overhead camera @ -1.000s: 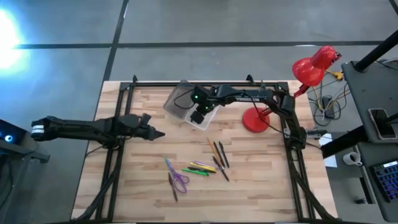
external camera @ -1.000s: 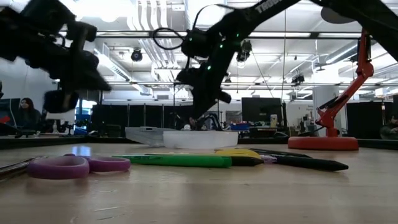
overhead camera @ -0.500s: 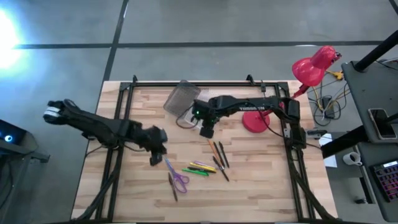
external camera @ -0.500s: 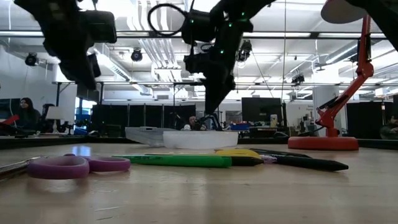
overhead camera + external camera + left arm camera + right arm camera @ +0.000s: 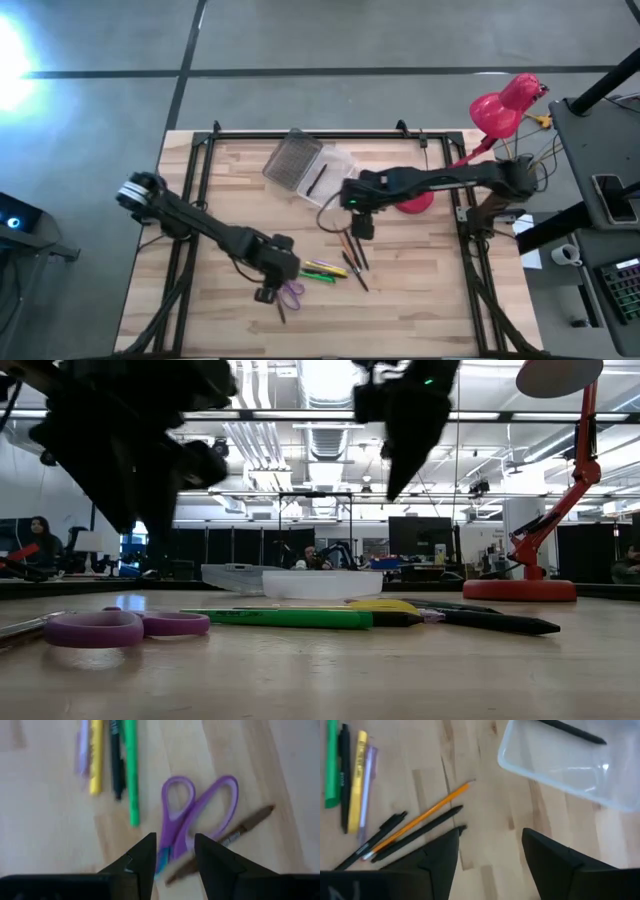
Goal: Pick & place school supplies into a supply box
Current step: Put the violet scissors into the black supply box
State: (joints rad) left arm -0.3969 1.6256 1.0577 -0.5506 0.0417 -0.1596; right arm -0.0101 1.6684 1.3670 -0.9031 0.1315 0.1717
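Observation:
Purple-handled scissors lie flat on the table near its front, with a brown pencil beside them. My left gripper hangs open just above the scissors' blades, touching nothing. Green, black, yellow and purple markers lie in a row to the right of the scissors. My right gripper hangs open above an orange pencil and black pens, between them and the supply box. The clear supply box, its ribbed lid laid open, holds a black pen.
A red desk lamp stands at the table's far right, its base partly under my right arm. Black frame rails run along the table's left, right and far edges. Bare wood shows at the near left and near right.
My left gripper has swung from the table's left side toward the near edge and the right, ending above the scissors. My right gripper has left the supply box and gone toward the near edge, over the pencils. A black pen now shows in the box.

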